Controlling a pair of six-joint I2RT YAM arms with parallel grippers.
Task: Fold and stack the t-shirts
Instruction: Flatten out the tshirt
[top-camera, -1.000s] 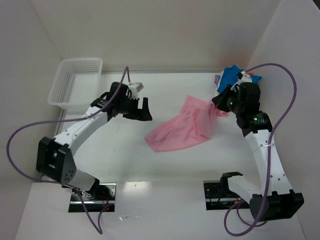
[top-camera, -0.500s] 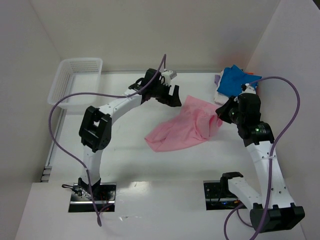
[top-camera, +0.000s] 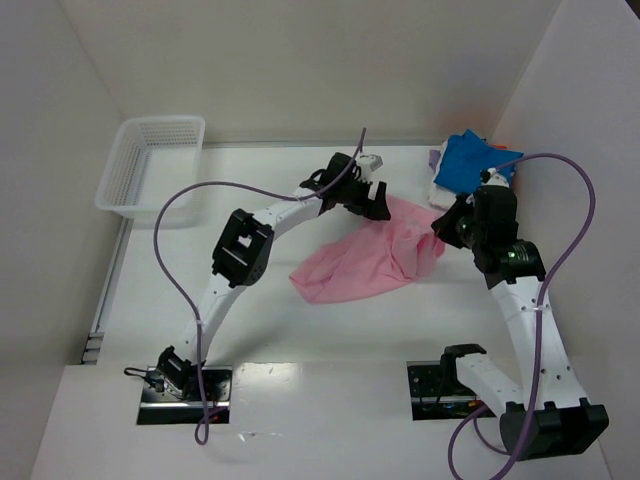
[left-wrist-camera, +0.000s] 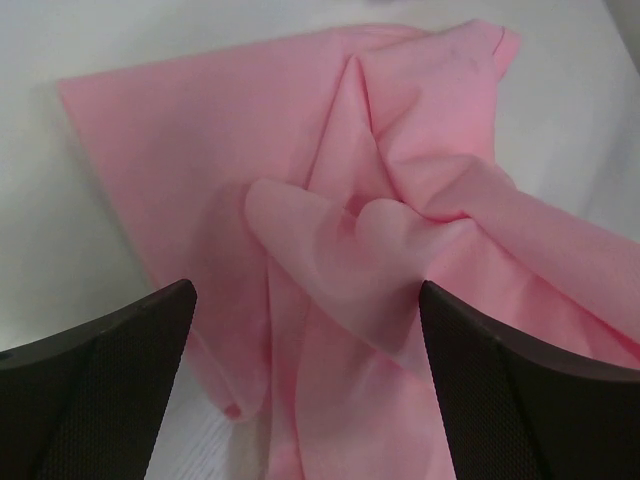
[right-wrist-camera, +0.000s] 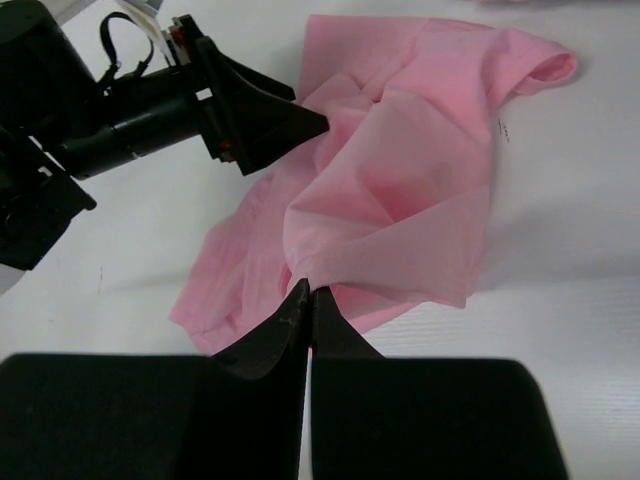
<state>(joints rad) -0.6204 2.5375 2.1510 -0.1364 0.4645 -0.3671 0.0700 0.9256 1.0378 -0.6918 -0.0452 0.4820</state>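
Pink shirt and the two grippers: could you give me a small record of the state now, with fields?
pink shirt: crumpled, not folded, on the table
right gripper: shut on the pink shirt's right edge
left gripper: open, over the bunched folds, holding nothing
blue shirt: far right corner, untouched
basket: far left, apart from the shirts
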